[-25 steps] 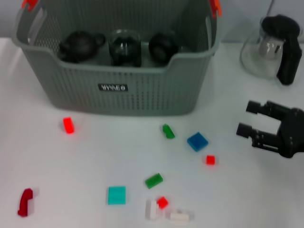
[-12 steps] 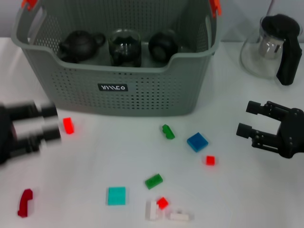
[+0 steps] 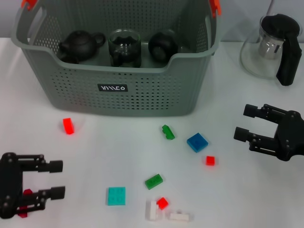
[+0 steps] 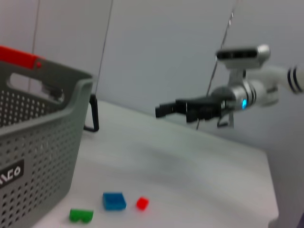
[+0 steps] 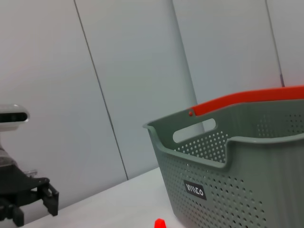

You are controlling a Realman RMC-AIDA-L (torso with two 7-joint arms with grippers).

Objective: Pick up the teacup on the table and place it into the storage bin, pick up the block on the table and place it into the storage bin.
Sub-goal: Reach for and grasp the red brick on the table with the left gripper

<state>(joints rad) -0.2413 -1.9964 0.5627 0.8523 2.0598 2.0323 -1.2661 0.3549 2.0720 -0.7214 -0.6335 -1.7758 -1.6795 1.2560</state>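
left gripper [image 3: 56,179] jaws apart by dark red block [image 3: 23,202]; right gripper [image 3: 246,122] jaws apart

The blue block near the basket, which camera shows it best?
The head view: the blue block lies in plain sight on the table, between a green block and a small red block. The left wrist view shows it slightly larger but low. The right wrist view misses it.
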